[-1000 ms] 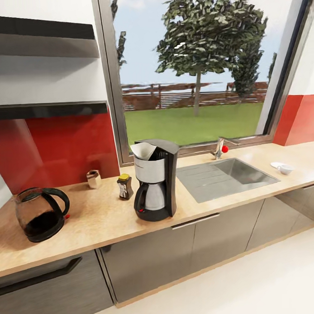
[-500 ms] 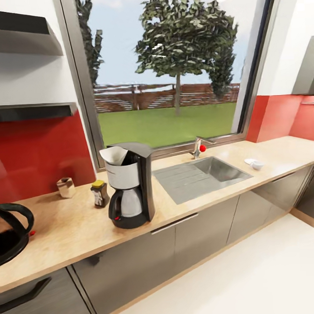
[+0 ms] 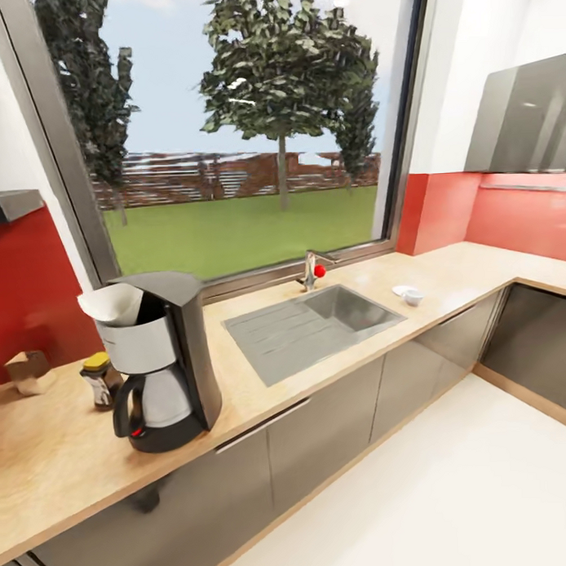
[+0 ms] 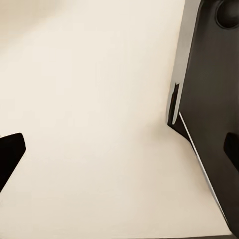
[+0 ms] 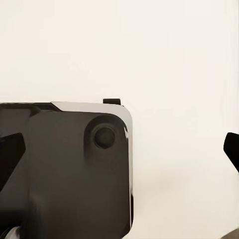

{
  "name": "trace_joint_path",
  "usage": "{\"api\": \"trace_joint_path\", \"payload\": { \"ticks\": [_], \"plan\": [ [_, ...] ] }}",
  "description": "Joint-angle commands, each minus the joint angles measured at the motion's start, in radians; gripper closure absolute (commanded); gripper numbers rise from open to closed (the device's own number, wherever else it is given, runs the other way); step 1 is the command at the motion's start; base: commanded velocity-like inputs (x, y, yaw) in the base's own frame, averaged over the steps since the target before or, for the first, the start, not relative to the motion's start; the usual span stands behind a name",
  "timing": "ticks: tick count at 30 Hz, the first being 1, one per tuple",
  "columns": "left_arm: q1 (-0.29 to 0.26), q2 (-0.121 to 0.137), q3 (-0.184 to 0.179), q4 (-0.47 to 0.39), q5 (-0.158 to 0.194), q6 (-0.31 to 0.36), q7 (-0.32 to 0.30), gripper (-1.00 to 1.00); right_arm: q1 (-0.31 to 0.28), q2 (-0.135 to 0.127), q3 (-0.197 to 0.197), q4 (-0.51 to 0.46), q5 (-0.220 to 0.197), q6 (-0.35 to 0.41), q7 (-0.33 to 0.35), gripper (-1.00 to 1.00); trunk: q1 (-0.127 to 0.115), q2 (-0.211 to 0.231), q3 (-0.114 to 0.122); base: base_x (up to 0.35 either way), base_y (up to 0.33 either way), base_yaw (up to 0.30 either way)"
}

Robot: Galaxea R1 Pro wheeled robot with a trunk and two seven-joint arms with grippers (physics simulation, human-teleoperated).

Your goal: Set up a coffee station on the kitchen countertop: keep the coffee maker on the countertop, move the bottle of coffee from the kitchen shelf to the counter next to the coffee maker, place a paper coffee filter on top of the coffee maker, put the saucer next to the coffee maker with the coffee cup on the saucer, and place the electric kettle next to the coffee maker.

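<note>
The black and steel coffee maker stands on the wooden countertop at the left of the head view. A white paper coffee filter sits in its top. The small bottle of coffee with a yellow lid stands just left of it. Far to the right, past the sink, a white coffee cup rests beside a white saucer. The electric kettle is out of view. My left gripper and right gripper hang open over the pale floor, nothing between their fingers.
A steel sink with a red-knobbed faucet lies between the coffee maker and the cup. A small brown box sits by the red backsplash. The counter turns a corner at the right under grey wall cabinets. My dark base is below the wrists.
The whole head view has swung to the right: the kettle and shelves have slid off the left edge, and the right counter corner and wall cabinets have come in. Nothing on the counter has moved.
</note>
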Motion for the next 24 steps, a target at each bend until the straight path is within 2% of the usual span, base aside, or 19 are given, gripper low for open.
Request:
{"api": "trace_joint_path", "payload": {
  "ticks": [1, 24],
  "plan": [
    [0.000, 0.000, 0.008, -0.001, -0.011, -0.003, 0.003, -1.00, -0.001, 0.000, -0.001, 0.001, 0.000, -0.003, -0.001, -1.00, 0.001, -0.002, -0.002, 0.243, -0.197, -0.265],
    [-0.004, -0.002, 0.008, -0.004, -0.006, -0.003, 0.002, -1.00, -0.001, 0.000, -0.001, 0.002, 0.000, -0.003, -0.001, -1.00, 0.001, -0.002, -0.002, 0.244, -0.199, -0.265]
  ]
}}
